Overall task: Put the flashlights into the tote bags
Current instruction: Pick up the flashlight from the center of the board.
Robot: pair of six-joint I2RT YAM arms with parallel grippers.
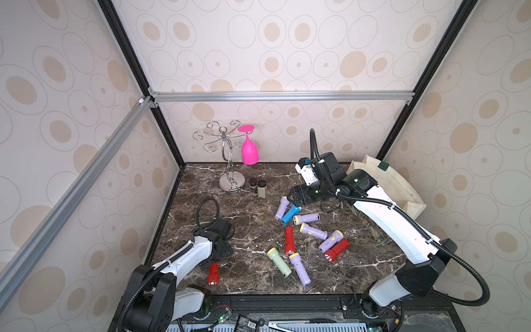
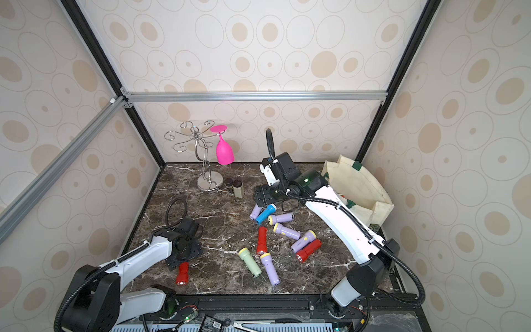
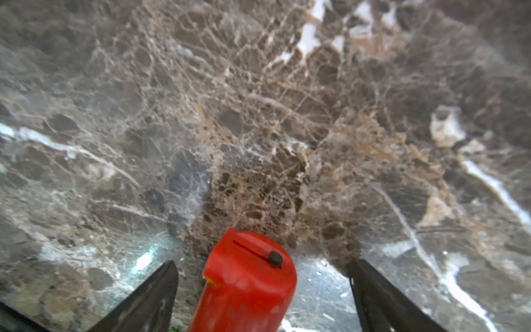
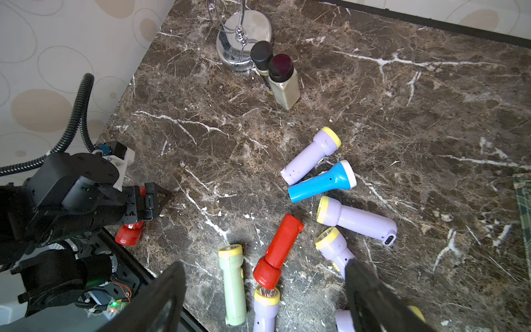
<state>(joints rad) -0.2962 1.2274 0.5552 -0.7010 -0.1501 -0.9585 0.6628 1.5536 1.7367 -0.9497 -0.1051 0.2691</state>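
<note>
A red flashlight (image 3: 247,287) lies near the table's front left (image 1: 212,274), between the fingers of my left gripper (image 3: 262,263). The jaws are open, with a gap on each side. Several more flashlights lie scattered mid-table in both top views: lilac ones (image 1: 313,231), a blue one (image 1: 290,214), two red ones (image 1: 336,250) and a pale green one (image 1: 278,262). My right gripper (image 4: 264,263) hangs open and empty above the far end of that cluster (image 1: 298,197). The cream tote bag (image 1: 385,178) with a dark green strap stands at the back right, behind the right arm.
A chrome glass rack (image 1: 230,161) holding a pink glass (image 1: 249,149) stands at the back. Two dark-capped jars (image 1: 257,187) stand beside its base. A green patterned mat (image 4: 523,201) lies by the right wall. Enclosure walls close in three sides.
</note>
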